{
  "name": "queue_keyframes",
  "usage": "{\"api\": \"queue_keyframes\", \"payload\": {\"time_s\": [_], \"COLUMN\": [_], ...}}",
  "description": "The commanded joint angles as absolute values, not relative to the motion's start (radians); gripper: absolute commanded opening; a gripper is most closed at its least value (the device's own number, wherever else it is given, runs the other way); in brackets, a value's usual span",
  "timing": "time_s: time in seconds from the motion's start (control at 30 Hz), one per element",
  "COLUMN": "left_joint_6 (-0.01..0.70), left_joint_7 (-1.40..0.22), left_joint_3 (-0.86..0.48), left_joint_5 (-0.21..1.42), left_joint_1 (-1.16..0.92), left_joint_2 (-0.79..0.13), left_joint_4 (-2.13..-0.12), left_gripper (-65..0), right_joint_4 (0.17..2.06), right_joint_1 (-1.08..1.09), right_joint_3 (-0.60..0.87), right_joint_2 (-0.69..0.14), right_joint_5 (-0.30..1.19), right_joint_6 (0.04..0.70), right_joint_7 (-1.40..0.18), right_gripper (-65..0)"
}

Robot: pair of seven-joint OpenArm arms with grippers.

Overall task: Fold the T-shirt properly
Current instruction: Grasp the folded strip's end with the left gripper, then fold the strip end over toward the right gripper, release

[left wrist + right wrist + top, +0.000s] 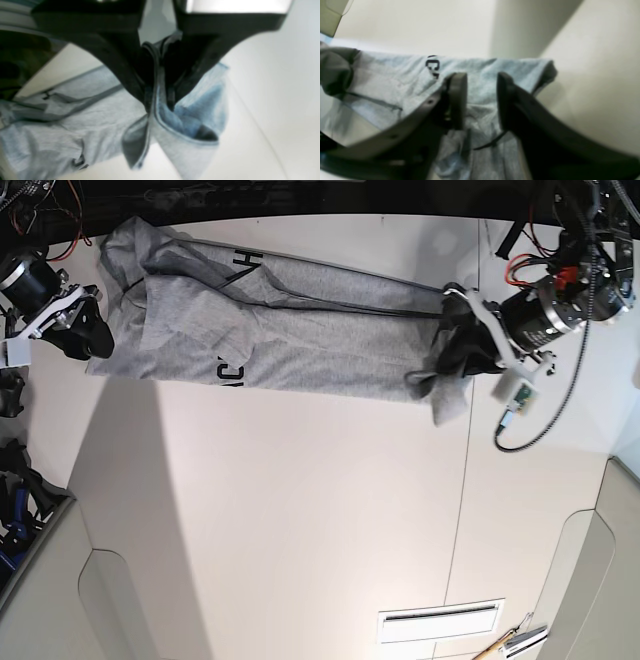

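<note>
While the broad white tabletop (300, 510) carries it, the heather-grey cotton T-shirt (290, 340) with black block lettering lies stretched in a long band across the far side, between the two arms. The left pincer (160, 82) is pinching a bunched end of the cloth. The right pincer (481, 100) stands spread over the other end, grey fabric showing between its fingers.

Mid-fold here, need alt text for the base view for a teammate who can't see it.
A grey T-shirt lies stretched in a long band across the far side of the white table. The left claw is shut on its bunched end, and the right claw is at the opposite end.
</note>
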State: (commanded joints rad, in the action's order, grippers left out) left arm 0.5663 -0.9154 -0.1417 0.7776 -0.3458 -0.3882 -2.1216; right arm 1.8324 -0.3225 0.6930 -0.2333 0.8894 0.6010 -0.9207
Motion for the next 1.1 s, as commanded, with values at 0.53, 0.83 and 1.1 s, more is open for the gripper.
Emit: {"api": "queue_keyframes", "payload": {"time_s": [0.53,0.83,1.1], "left_joint_6": [0.519,0.52,0.552], "left_joint_7": [-0.796,-0.835,-0.851], "left_joint_3": [0.258,0.32,0.32], "left_joint_5": [0.59,0.595,0.595], "left_joint_1": [-0.266,-0.266,-0.266], "left_joint_2": [-0.113,-0.025,-0.025], "left_joint_4": [-1.904,-1.905,-1.92], "left_gripper": [-25.8,-25.9,-25.9], "right_joint_4": [1.58,1.529,1.529], "right_joint_1": [-0.36,-0.36,-0.36], "right_joint_3": [0.692,0.687,0.577], "right_joint_2": [-0.235,-0.235,-0.231], "right_joint_5": [0.933,0.981,0.971], "right_joint_6": [0.599,0.607,0.606], "right_joint_7": [-0.917,-0.921,-0.916], "right_gripper": [-31.1,-31.1,-31.1]}}
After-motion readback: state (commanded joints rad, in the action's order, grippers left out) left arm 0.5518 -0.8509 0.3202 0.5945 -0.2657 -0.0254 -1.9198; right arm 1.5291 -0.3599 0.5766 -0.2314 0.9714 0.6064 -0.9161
